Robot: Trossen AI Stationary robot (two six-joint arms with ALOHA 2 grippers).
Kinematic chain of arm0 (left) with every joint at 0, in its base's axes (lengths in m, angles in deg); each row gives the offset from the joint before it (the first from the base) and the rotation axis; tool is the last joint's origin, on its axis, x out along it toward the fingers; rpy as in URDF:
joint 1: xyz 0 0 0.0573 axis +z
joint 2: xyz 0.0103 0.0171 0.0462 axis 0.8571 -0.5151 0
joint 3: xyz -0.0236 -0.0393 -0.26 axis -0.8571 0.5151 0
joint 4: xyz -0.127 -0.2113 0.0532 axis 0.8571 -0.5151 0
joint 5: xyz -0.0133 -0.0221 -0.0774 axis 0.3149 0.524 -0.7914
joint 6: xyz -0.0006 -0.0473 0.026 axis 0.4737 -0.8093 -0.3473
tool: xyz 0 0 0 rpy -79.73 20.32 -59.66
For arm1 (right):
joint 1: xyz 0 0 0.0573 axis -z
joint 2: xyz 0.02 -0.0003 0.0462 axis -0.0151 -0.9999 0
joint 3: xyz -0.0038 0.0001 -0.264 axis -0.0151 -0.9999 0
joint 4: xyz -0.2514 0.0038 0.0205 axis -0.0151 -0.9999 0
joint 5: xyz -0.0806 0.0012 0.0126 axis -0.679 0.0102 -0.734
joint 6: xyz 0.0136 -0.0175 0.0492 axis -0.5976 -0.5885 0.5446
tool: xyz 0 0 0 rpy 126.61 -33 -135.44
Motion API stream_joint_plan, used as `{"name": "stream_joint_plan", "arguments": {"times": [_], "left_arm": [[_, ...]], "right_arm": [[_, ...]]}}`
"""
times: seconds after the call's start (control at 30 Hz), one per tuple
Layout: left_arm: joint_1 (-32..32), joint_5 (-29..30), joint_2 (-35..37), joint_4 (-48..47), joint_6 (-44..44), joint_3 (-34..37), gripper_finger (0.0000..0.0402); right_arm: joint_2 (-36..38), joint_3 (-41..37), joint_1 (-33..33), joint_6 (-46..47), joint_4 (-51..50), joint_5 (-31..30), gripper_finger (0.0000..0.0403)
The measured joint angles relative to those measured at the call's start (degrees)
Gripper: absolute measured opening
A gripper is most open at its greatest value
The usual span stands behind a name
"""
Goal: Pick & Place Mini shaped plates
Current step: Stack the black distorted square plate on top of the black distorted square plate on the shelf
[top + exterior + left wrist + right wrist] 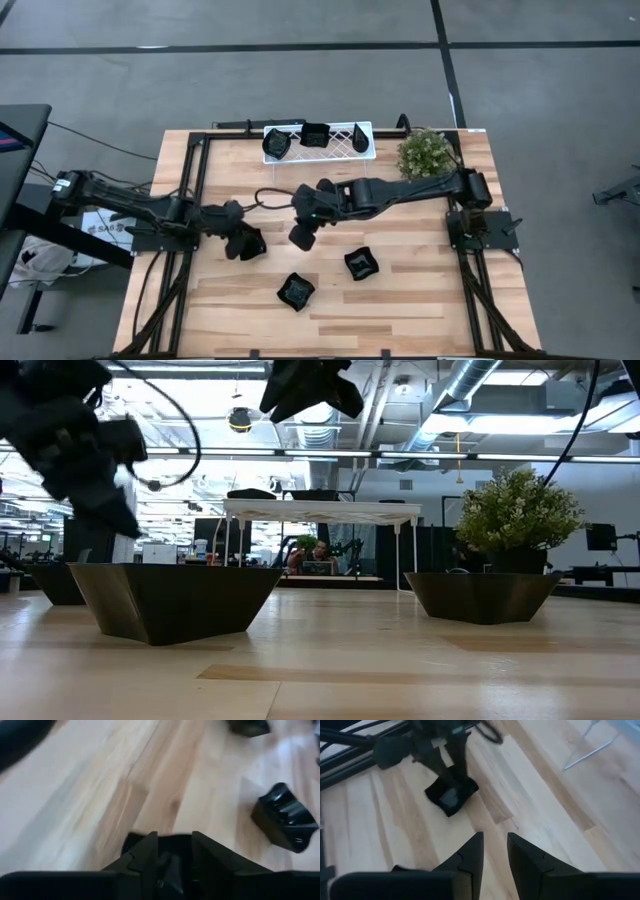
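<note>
Resting under the left tool (248,243) near the middle-left of the bench (420,300) is one mini shaped plate (451,796), a glossy black dish that the right wrist view shows with the tool's fingers still hovering above it; they are not yet clamped on it, and the left wrist view shows dark plate material (172,865) below the fingers. Two more black plates lie loose on the bench nearer the front: one squarish with a wavy rim (361,264) and another (296,291) a little left of it and closer to the edge. Three further plates sit in the white lattice tray (370,140) at the far edge of the bench. The right tool (303,236) hangs above the bench just beside the left one, its fingers a narrow gap apart with nothing between them. A green bushy plant (424,153) stands to the right of the tray.
</note>
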Motion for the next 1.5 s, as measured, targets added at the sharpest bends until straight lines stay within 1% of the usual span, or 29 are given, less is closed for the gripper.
{"name": "stream_joint_plan", "arguments": {"times": [0.07, 0.13, 0.23, 0.3, 0.5, 0.7, 0.87, 0.97, 1.07, 1.37, 1.5], "left_arm": [[0.0, 0.09, 0.72, 0.06, 3.96, -0.66, 0.0124], [-0.02, 1.7, 0.65, -0.76, 5.74, -0.76, 0.0131], [0.0, 5.1, 0.26, -4.59, 4.74, -0.76, 0.0143], [0.0, 5.36, 0.05, -7.46, 3.37, -0.76, 0.0153], [-0.04, 1.25, -2.34, -8.31, 2.95, -0.74, 0.0171], [-0.02, -1.02, -6.75, -8.82, -0.04, -0.74, 0.0166], [-0.02, -1.72, -10.44, -8.72, -1.29, -0.74, 0.0151], [-0.02, -1.89, -11.49, -8.58, -1.29, -0.74, 0.0134], [0.0, -2.77, -11.43, -8.19, -1.29, -0.74, 0.0107], [0.0, -2.96, -10.24, -6.73, -2.86, -0.74, 0.0012], [-0.01, -2.93, -9.72, -5.81, -3.26, -0.74, 0.0009]], "right_arm": [[-0.09, 0.0, 0.0, -0.27, -0.02, 1.21, 0.0082], [-0.22, 0.0, 0.0, -0.61, -0.19, 1.65, 0.0082], [-0.23, 0.0, -0.32, -1.01, -0.17, 1.67, 0.0082], [-0.23, 0.0, -0.41, -1.1, -0.2, 1.75, 0.0082], [-0.23, 0.0, -0.74, -1.08, -1.12, 2.11, 0.0082], [-0.23, 0.0, -0.72, -1.08, -1.1, 2.11, 0.0082], [-0.23, 0.0, -0.7, -1.08, -1.07, 2.03, 0.0082], [-0.23, 0.0, -0.72, -1.05, -1.03, 2.04, 0.0082], [-0.23, 0.0, -0.72, -1.05, -0.92, 2.04, 0.0082], [-0.26, 0.0, -0.72, -0.85, 0.54, 1.96, 0.0082], [-0.26, 0.0, -0.74, 0.09, 0.73, 1.87, 0.0082]]}}
